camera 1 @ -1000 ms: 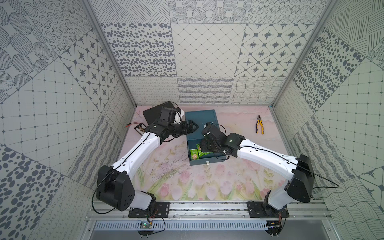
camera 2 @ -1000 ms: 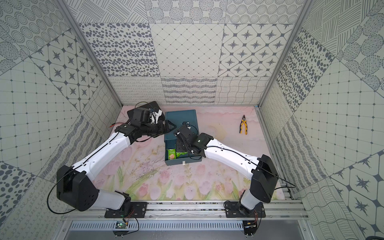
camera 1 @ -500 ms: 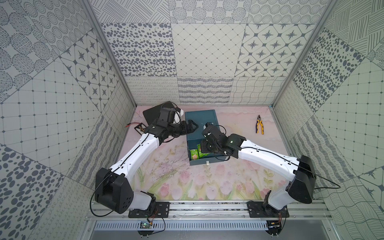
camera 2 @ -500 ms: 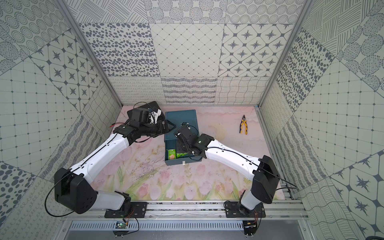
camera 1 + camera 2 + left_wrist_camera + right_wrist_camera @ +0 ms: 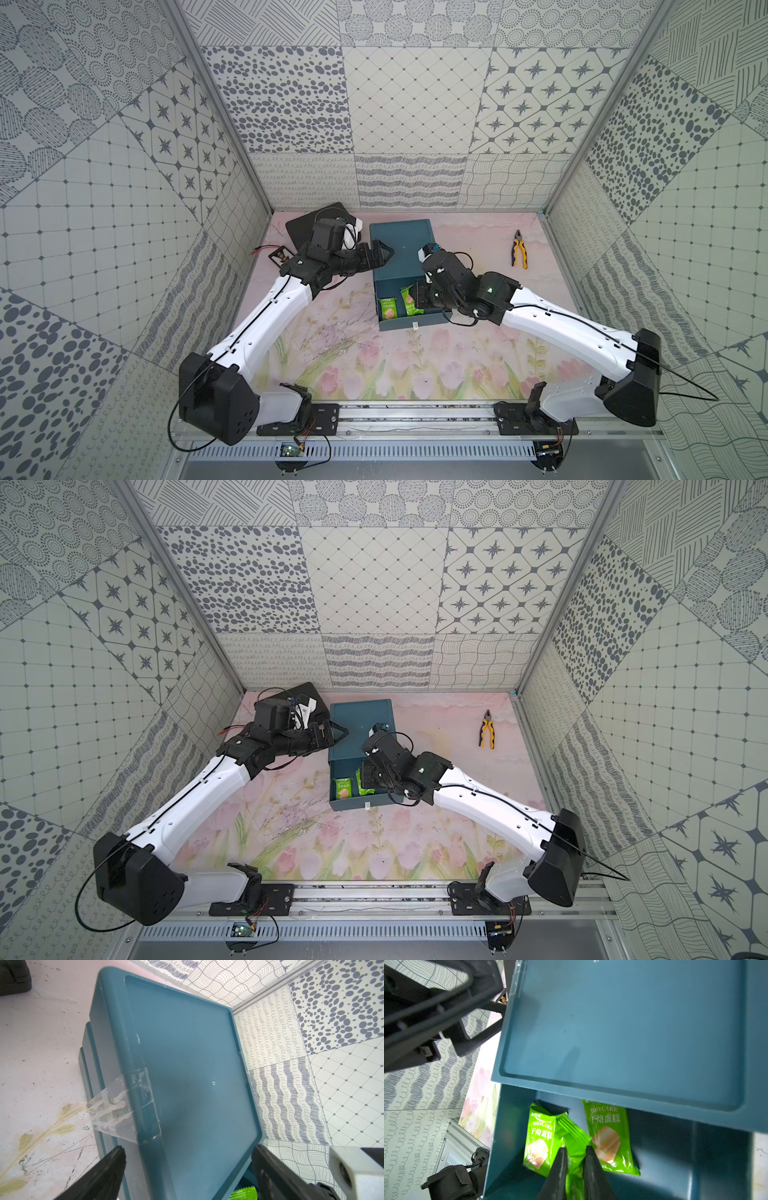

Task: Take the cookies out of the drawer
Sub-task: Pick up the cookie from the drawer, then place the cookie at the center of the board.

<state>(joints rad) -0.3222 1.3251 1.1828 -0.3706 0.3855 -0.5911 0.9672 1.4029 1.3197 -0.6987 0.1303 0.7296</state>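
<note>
Mat (image 5: 353, 365) of tulips bears the drawer (image 5: 415, 323) between patterned walls (image 5: 407, 116).

On my right wrist feed the packets (image 5: 608, 1136) are glossy bright-green plastic film that catches the light, with crimped, ridged ends. The packet (image 5: 575, 1138) between the right fingers (image 5: 593, 1176) is the same film, creased. Those fingers are matt black plastic; the left fingers (image 5: 99, 1178) look finely grained. The drawer (image 5: 508, 1130) and cabinet (image 5: 187, 1095) are smooth teal plastic with a soft satin sheen. Clear glossy tape (image 5: 124, 1105), wrinkled, sticks to the cabinet's edge. The mat (image 5: 41, 1053) is matt, printed and scuffed. The arm shells (image 5: 573, 343) are smooth white plastic, the rail (image 5: 415, 415) is bare brushed metal, and the walls (image 5: 415, 104) are matt print.
</note>
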